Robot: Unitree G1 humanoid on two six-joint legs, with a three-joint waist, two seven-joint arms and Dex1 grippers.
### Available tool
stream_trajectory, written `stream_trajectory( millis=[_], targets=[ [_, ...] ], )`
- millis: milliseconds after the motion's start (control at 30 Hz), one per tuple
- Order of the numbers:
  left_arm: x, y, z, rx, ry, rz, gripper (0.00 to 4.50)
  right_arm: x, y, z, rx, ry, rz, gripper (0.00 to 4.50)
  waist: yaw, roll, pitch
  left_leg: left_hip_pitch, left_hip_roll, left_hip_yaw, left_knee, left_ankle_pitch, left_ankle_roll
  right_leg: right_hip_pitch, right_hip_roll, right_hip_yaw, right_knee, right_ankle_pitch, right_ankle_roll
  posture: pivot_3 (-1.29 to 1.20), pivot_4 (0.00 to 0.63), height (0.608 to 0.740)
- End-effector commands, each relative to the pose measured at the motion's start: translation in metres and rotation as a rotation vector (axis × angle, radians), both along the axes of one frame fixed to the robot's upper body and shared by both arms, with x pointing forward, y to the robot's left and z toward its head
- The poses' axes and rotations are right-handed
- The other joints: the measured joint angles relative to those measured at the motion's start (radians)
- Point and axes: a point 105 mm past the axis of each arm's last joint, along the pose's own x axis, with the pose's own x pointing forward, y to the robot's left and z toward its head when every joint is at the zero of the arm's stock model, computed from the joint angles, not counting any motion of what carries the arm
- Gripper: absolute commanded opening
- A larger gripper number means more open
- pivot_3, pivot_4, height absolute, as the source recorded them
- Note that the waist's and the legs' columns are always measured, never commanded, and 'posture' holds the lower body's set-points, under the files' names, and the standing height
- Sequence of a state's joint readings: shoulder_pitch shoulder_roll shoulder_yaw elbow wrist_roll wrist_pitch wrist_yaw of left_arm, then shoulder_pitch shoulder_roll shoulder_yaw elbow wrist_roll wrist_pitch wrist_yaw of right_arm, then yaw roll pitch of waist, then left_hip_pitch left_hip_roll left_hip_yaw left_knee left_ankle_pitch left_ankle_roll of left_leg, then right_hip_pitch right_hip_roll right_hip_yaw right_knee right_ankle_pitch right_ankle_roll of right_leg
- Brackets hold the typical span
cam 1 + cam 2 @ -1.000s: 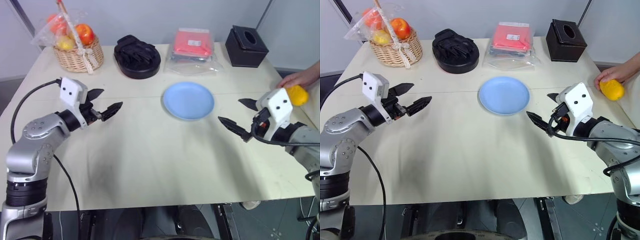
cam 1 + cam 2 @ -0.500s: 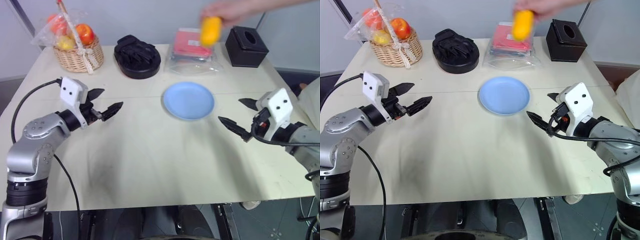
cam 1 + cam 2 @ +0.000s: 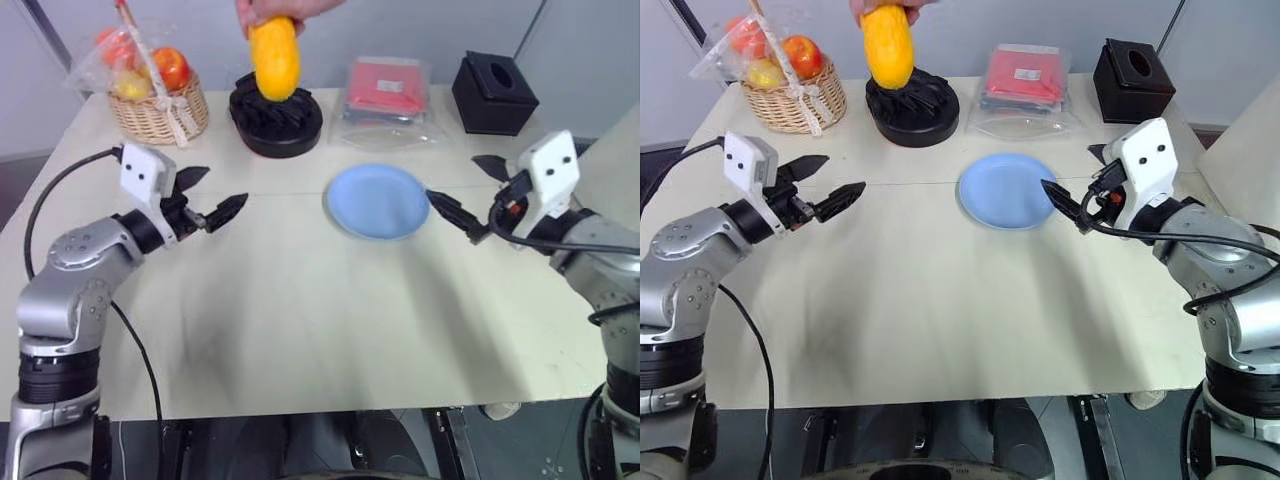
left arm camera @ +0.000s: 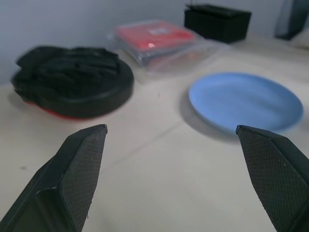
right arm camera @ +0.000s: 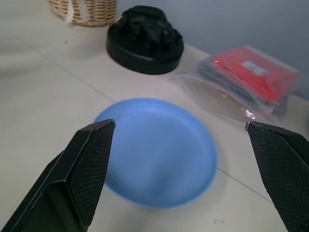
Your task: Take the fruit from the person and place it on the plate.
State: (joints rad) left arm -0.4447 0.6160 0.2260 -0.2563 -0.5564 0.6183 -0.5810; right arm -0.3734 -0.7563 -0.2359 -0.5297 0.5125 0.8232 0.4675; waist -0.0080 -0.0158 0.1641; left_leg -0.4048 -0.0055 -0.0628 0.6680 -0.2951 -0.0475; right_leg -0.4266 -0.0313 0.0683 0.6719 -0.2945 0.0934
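A person's hand point(image 3: 272, 9) reaches in from the far side and holds the fruit point(image 3: 274, 57), an oblong yellow-orange mango, upright above the black dish. The light blue plate point(image 3: 378, 201) lies at the table's middle, bare. My left gripper point(image 3: 222, 190) hovers open over the table's left part, pointing toward the plate, nothing between its fingers. On the other side my right gripper point(image 3: 452, 178) is open just off the plate's right rim, one fingertip over the rim. Both wrist views look across the plate point(image 5: 154, 150) between wide-spread fingers.
Along the table's far edge stand a wicker basket point(image 3: 158, 105) of round fruits, a black ridged dish point(image 3: 275, 120), a red packet in a clear bag point(image 3: 387, 95) and a black tissue box point(image 3: 494, 92). Bare tabletop lies in front of the plate.
The person's hand lifted the fruit from the table's right edge and carried it leftward to above the black dish. My right gripper rose and moved in to the plate's rim.
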Motion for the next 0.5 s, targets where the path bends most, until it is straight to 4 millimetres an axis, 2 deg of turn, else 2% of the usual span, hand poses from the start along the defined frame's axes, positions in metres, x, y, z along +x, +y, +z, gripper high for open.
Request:
stream_trajectory(
  millis=[33,133,267,500],
  targets=[
    [0.001,-0.016,0.038,-0.076,-0.119,-0.043,4.50,0.001,-0.002,0.003,-0.010,-0.027,-0.015,4.44,0.001,0.000,0.000,-0.001,0.000,0.000,0.001,0.000,0.000,0.000,0.000,0.000,0.000,0.000,0.000,0.00,0.150,0.740],
    [0.006,-0.026,0.060,-0.150,-0.149,-0.075,4.50,0.001,-0.002,-0.001,-0.017,-0.018,-0.013,4.44,-0.004,0.000,0.000,-0.001,0.000,0.000,0.001,0.000,0.000,0.000,0.000,-0.001,0.000,0.000,0.000,0.00,0.150,0.740],
    [0.018,-0.026,0.077,-0.215,-0.174,-0.060,4.50,0.000,-0.001,-0.004,-0.020,-0.014,-0.010,4.44,-0.010,0.000,0.000,0.000,0.001,0.001,0.001,0.000,0.000,0.000,0.001,-0.001,0.001,0.000,0.000,0.00,0.150,0.740],
    [0.036,-0.027,0.087,-0.344,-0.145,-0.029,4.50,-0.002,-0.002,-0.003,-0.022,-0.020,-0.014,4.44,-0.007,0.000,0.000,0.000,0.001,0.000,0.001,0.001,-0.001,0.000,0.001,0.000,0.001,0.000,0.000,0.00,0.150,0.740]
  ],
)
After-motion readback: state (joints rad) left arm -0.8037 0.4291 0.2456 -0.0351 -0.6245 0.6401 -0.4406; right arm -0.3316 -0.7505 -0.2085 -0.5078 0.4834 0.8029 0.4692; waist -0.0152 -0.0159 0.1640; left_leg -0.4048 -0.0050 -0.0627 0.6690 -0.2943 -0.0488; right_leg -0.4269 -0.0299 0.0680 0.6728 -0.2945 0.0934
